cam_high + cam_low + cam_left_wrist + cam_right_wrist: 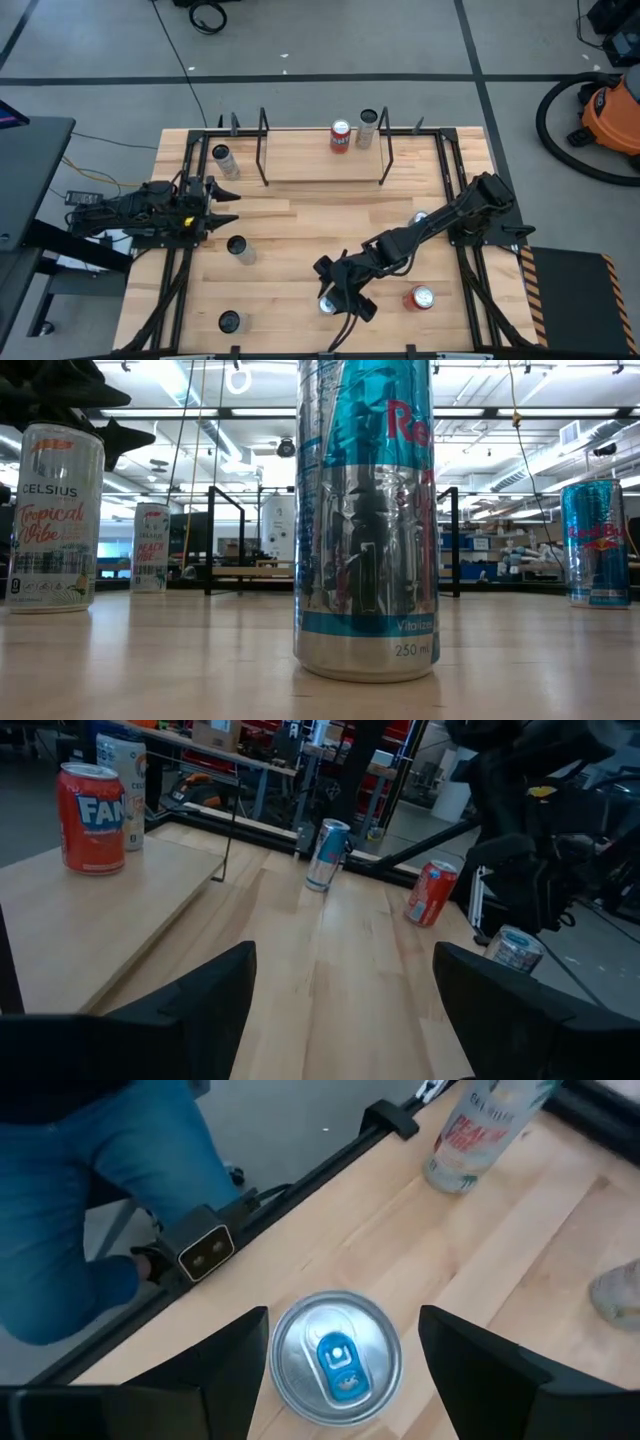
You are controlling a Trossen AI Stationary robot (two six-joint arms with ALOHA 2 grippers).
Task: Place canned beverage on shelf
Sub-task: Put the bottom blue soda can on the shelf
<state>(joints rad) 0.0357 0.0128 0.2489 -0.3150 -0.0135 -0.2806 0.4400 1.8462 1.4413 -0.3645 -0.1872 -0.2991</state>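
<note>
A silver can with a blue tab (pixel 335 1358) stands upright near the table's near edge; it is the silver-blue can (pixel 365 520) filling the low view. My right gripper (pixel 343 1320) hovers open above it, slanting down, one finger on each side of the can's top and apart from it; the high view shows this gripper (pixel 335 290) there too. The shelf (pixel 325 170) stands at the far edge, with a red can (pixel 340 135) and a silver can (pixel 368 128) upright on its board. My left gripper (pixel 225 205) waits open at the table's left.
Other cans stand about the table: one left of the shelf (pixel 222 158), one mid-left (pixel 238 248), one at the near left (pixel 230 322), a red one at the near right (pixel 418 298). A small camera (pixel 205 1250) sits on the near rail. A person in blue trousers (pixel 90 1190) sits beyond it.
</note>
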